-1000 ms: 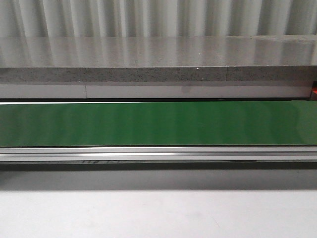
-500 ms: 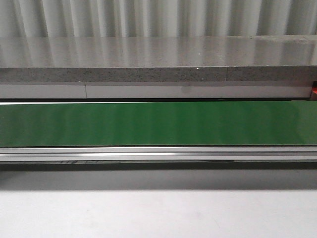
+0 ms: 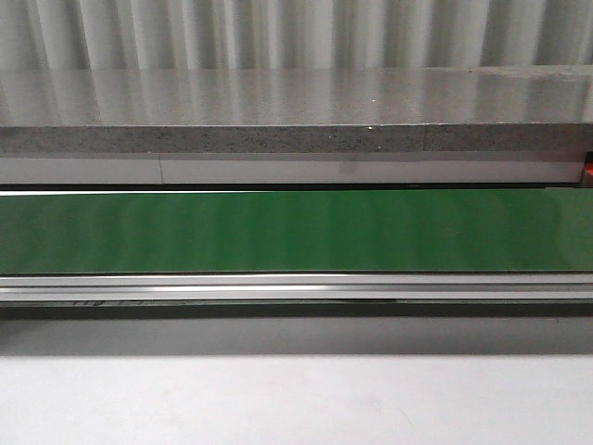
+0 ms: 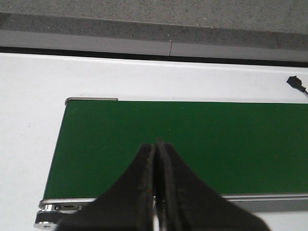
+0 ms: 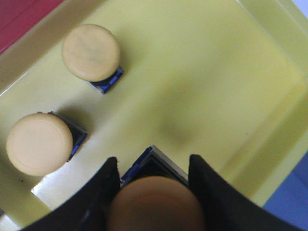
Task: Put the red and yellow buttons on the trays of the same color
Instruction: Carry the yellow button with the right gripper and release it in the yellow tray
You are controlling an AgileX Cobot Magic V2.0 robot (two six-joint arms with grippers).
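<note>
I see my right gripper (image 5: pixel 153 192) clamped on a yellow button (image 5: pixel 156 204) over the yellow tray (image 5: pixel 202 82), where two more buttons (image 5: pixel 90 52) (image 5: pixel 38 143) sit. My left gripper (image 4: pixel 157 149) hangs pressed together above the green belt (image 4: pixel 216 139).

Green conveyor belt (image 4: pixel 192 144) stretching beneath and beyond the left gripper's fingertips, its silver end roller (image 4: pixel 48 219) beside the fingers, white table (image 4: pixel 29 120) around the belt, small black cable plug (image 4: pixel 294 82) farther off, grey speckled counter (image 3: pixel 296 111) behind
</note>
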